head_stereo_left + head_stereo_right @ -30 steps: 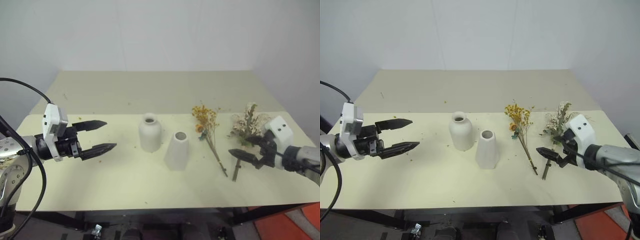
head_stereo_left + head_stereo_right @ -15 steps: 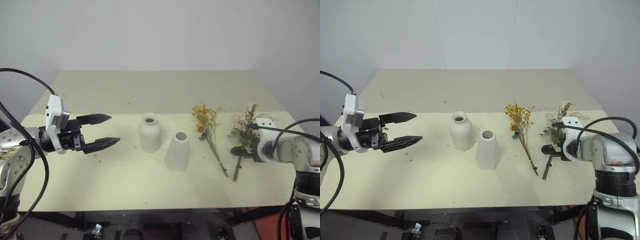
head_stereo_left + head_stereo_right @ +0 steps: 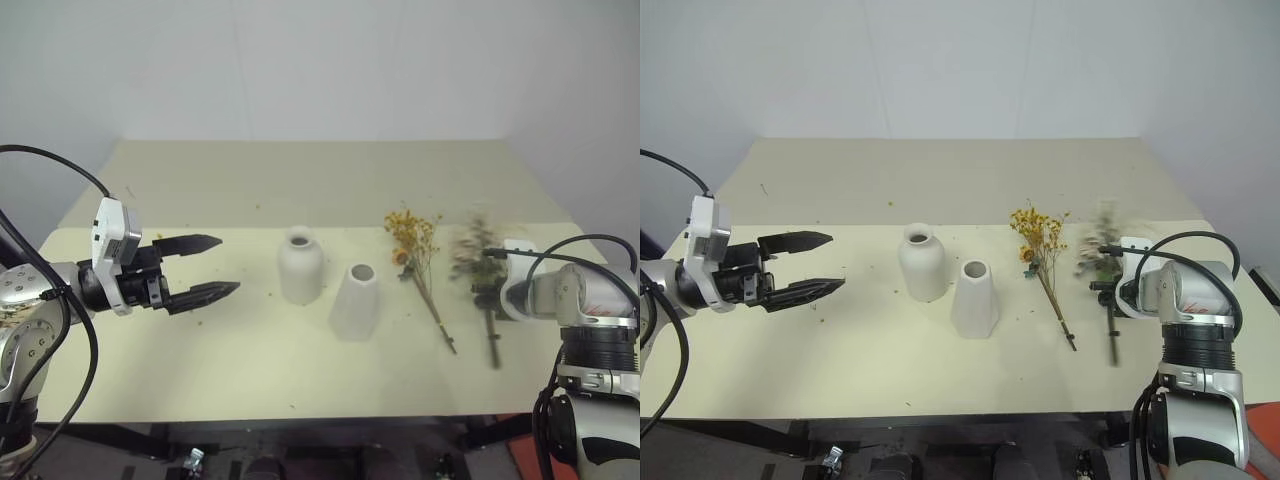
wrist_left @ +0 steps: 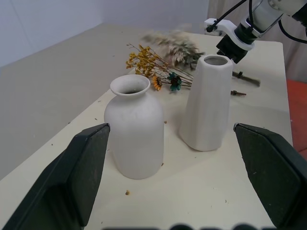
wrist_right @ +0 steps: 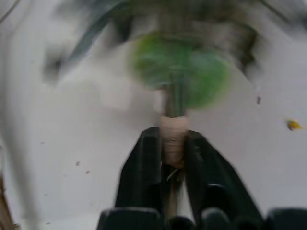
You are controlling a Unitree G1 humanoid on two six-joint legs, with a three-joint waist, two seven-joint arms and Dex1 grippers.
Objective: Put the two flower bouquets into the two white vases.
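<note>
While both white vases stand empty, nothing of the task is judged complete. Right of the cone vase [image 3: 354, 300], the larger bouquet [image 3: 478, 262] is clamped at its wrapped stem by the right hand [image 5: 172, 163]. Between them the yellow bouquet [image 3: 414, 240] lies on the surface [image 3: 250, 350]. Left of the bottle vase [image 3: 300, 265], the left hand [image 3: 210, 268] is held wide.

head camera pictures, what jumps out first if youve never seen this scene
The right hand, at the table's right edge, is clamped on the wrapped stem of the larger bouquet, which shows as a blur. At the table's middle stand two white vases side by side, the bottle-shaped vase and the cone vase, both empty. The yellow bouquet lies flat between vases and right hand, while the left hand hovers open at the left.
</note>
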